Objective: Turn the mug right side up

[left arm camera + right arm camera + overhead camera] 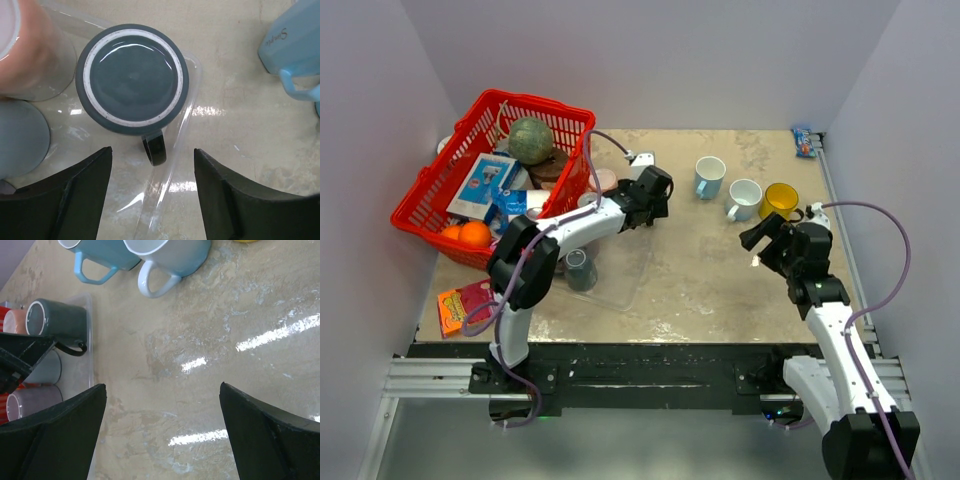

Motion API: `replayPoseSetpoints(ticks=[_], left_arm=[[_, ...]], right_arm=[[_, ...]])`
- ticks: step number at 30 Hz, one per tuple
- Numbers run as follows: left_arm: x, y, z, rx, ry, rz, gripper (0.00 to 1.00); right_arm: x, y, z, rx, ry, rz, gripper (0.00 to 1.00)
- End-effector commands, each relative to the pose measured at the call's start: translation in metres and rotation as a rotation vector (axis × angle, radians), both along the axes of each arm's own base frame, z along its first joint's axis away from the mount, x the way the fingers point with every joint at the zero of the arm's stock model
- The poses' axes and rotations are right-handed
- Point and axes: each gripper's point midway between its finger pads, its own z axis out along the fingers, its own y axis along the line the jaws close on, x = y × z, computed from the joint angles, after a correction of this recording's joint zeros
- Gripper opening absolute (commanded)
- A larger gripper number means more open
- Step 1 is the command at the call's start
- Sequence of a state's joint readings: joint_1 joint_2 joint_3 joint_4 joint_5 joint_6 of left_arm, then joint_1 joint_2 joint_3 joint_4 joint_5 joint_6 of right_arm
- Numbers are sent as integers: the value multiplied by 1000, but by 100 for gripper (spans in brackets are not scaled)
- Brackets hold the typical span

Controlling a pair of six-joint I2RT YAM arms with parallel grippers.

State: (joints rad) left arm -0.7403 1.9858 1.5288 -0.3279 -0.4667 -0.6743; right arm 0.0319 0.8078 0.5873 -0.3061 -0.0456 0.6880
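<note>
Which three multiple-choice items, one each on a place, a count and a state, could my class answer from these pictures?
1. Where does the dark mug stand?
A. in the clear tray
B. on top of another mug
C. held up in the air

2. How many mugs stand to the right of the tray?
A. one
B. three
C. five

3. How does the dark mug sit?
A. mouth up
B. on its side
C. base up

Answers: A, it stands inside the tray's rim; B, the blue mug, white mug and yellow mug line up there; C, its ringed base faces the left wrist camera.
</note>
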Motion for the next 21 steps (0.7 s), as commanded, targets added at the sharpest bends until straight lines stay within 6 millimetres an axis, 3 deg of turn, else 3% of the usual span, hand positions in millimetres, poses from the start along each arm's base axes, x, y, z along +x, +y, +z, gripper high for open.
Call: replayPoseSetpoints(ticks=[1,13,21], left_arm=[[17,-2,1,-11,-21,44,67],[26,2,-20,6,9,50,47],[31,7,-28,20,27,80,41]], right_arm=[[-10,3,-4,-15,6,39,98],[-13,0,-16,-27,40,30,98],[-10,-2,-24,-46,71,30,97]])
